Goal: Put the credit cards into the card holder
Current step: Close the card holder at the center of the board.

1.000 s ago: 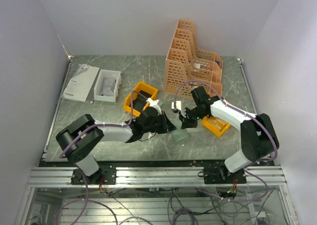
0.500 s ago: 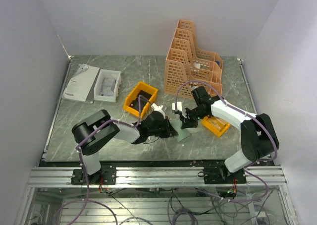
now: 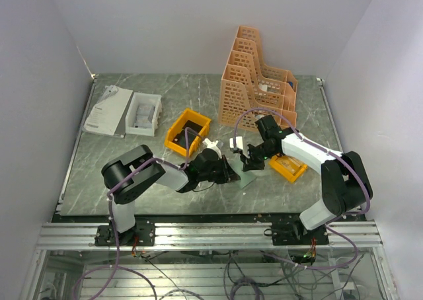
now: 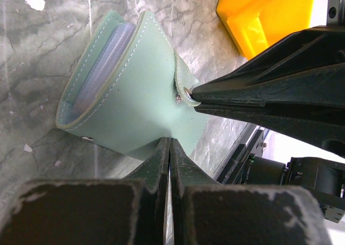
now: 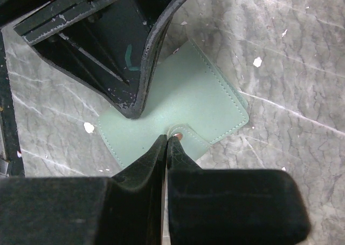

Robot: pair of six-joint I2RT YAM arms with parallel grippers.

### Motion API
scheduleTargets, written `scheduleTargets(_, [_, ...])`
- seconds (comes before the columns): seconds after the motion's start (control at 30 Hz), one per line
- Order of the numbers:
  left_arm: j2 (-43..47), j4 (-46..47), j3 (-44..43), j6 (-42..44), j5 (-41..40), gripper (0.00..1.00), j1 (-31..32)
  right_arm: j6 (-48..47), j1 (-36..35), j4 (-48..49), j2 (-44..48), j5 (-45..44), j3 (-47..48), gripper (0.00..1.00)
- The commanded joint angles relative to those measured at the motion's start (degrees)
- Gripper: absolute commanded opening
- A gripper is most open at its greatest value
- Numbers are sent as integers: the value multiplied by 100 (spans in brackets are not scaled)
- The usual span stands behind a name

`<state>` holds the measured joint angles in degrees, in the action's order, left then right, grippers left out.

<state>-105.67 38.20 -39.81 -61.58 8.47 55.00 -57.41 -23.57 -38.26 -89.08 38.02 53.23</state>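
Because the left gripper (image 4: 170,141) was pressing with shut jaws near one edge of the card holder (image 4: 135,99), which lay on the worktop (image 5: 291,67) between both arms, and the right gripper (image 5: 166,139) was pressed together at its snap tab (image 4: 186,92), I judged that opposed pulling could slip either hold.

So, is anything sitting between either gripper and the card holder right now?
Nothing visible. Both are on the card holder: the left gripper is shut and presses near its edge, and the right gripper pinches the snap tab. No other object lies between them.
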Motion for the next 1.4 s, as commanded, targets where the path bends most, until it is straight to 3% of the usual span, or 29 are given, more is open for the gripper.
scheduleTargets(0.0, [-148,-149,-38,94,-142,7,-39,-136,-31,-338,-21,223,-50,0])
scheduleTargets(0.83, [-269,264,85,-47,-27,7,-118,-171,-423,-303,-191,-263,-164,0])
scheduleTargets(1.37, [-270,355,167,-55,-2,7,-134,416,-548,262,-106,-510,-234,0])
